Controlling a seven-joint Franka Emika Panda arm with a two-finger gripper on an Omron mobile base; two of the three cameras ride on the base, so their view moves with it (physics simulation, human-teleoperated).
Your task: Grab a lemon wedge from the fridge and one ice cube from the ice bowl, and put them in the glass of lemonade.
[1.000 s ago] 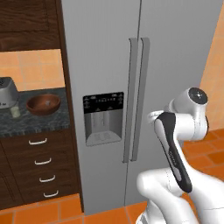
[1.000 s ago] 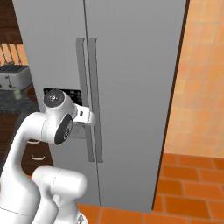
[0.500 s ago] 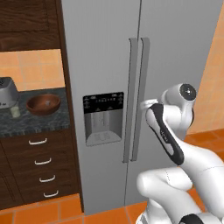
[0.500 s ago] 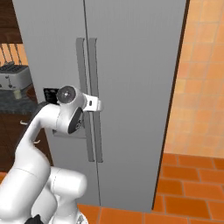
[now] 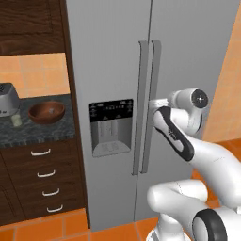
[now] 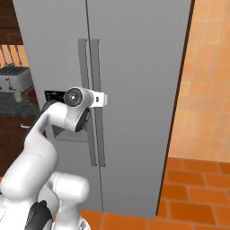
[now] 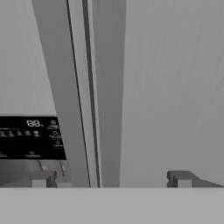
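Far off to the gripper's left, on the dark counter, sit the ice bowl (image 5: 46,112) and just left of it the glass of lemonade (image 5: 16,121); the fridge (image 5: 188,42) stands shut directly ahead, so the lemon wedge presumably lies unseen behind its doors. Gripper (image 7: 111,179) is spread wide and grasping nothing, fingertips straddling the right-door handle (image 7: 109,87), the left-door handle (image 7: 61,87) just to its left. Risk, as I judge it: closing off-centre could catch both handles or slip off the bar, since they stand so close together; forearm is levelled at the door, elbow bent low, wrist (image 6: 83,99) pointing straight in at mid-handle height.
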